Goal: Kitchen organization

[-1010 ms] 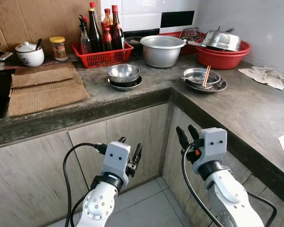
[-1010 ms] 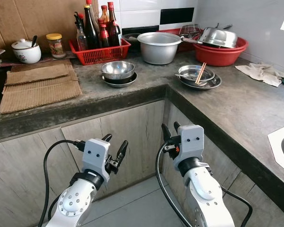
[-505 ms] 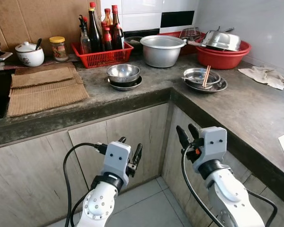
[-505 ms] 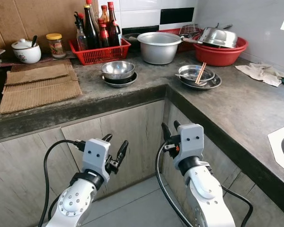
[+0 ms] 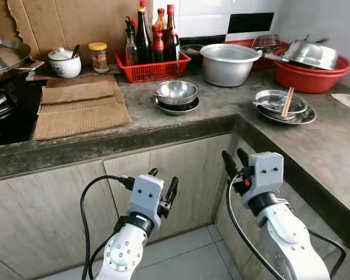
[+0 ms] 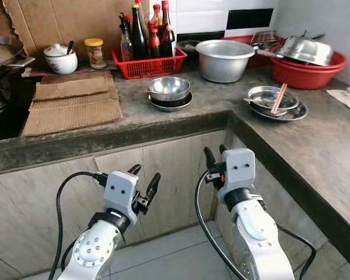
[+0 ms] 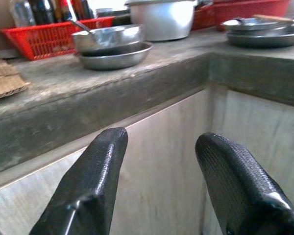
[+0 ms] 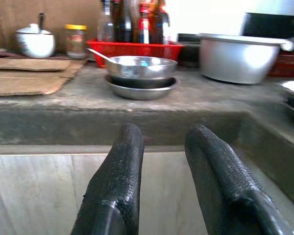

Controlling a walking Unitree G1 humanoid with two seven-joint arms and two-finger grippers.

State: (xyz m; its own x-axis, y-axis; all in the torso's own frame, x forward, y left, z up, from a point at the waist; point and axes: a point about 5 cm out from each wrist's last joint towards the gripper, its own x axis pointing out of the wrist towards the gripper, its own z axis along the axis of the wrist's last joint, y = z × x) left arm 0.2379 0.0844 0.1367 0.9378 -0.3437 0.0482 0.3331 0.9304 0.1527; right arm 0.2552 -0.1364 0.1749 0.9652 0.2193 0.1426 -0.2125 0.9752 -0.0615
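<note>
Steel bowl [image 5: 175, 92] above both hands

left gripper [image 5: 161, 185]: low, fingers apart | right gripper [image 5: 235, 163]: raised, fingers apart

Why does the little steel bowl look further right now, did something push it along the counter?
No. The steel bowl still sits on its plate just in front of the red basket; the whole view shifted, so the camera turned.
</note>
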